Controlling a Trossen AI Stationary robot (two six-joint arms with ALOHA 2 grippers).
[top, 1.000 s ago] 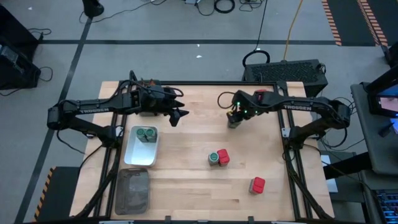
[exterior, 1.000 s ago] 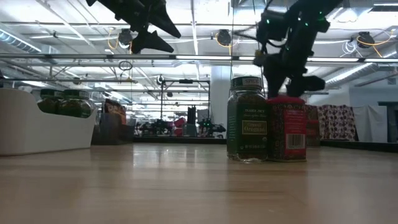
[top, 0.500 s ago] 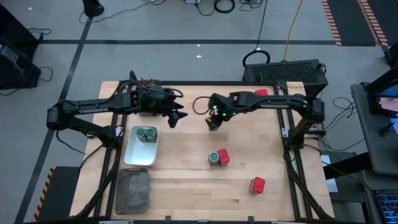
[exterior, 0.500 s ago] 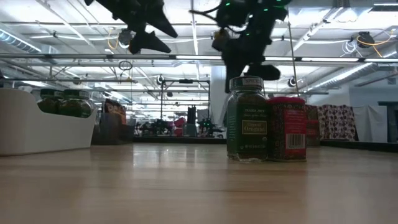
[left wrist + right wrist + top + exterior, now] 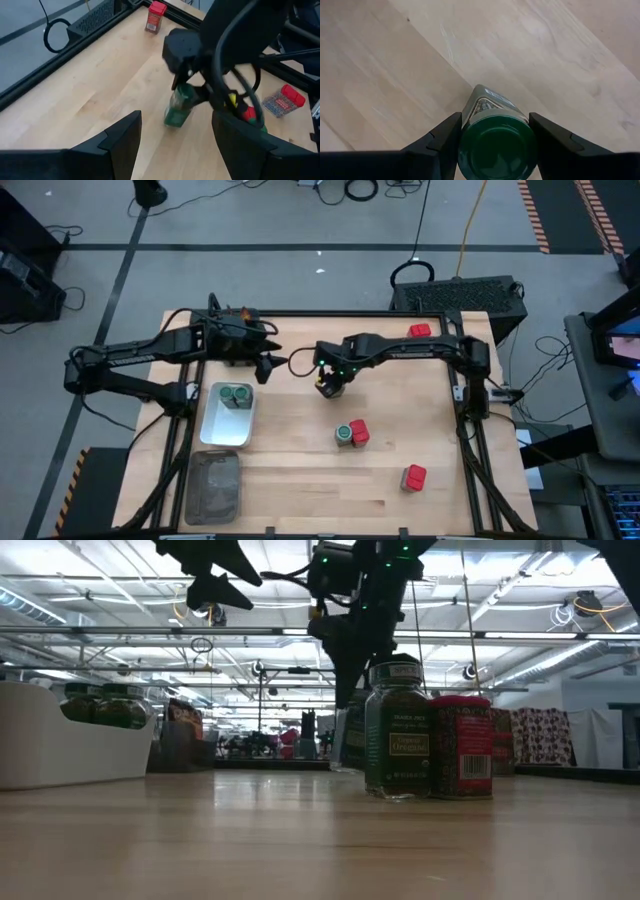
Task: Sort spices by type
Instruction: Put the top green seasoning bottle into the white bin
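A white tray point(image 5: 212, 430) and a grey tray point(image 5: 213, 490) are lying near the left edge of the wooden table point(image 5: 300, 480).

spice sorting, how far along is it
Done: two green-lidded jars sit in the white tray.
In hand: the right gripper carries a third jar above the table; the left gripper hangs empty.
Left: one jar, three red packets.

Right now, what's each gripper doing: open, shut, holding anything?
Left gripper: open, empty, raised near the table's back left.
Right gripper: shut on a green-lidded jar, mid-table.
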